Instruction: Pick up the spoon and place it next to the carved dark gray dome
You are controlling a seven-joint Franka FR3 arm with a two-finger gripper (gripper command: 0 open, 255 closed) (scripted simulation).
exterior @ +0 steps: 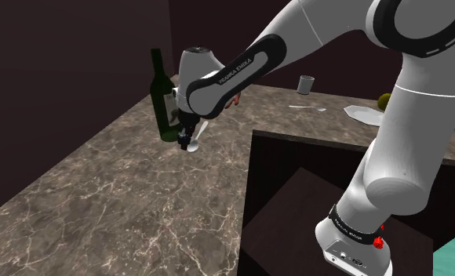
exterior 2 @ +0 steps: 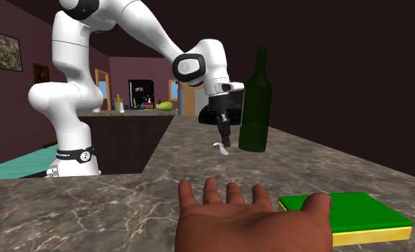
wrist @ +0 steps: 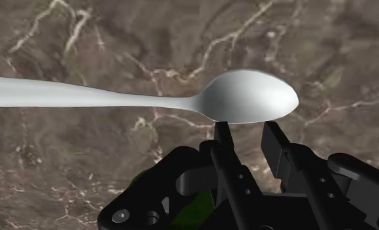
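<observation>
Currently, the pale grey oval-bowled spoon (wrist: 253,97) is not held, its bowl just beside the parted fingers of the all-black gripper (wrist: 247,127), lying on the brown veined marble counter (exterior: 100,196).
A tall dark green bottle (exterior 2: 256,100) is stood just beside the gripper, its label unreadable. A brown open hand (exterior 2: 252,222) and a green-topped yellow block (exterior 2: 349,215) are seen close together. "FRANKA EMIKA" is read on the white arm (exterior: 234,70).
</observation>
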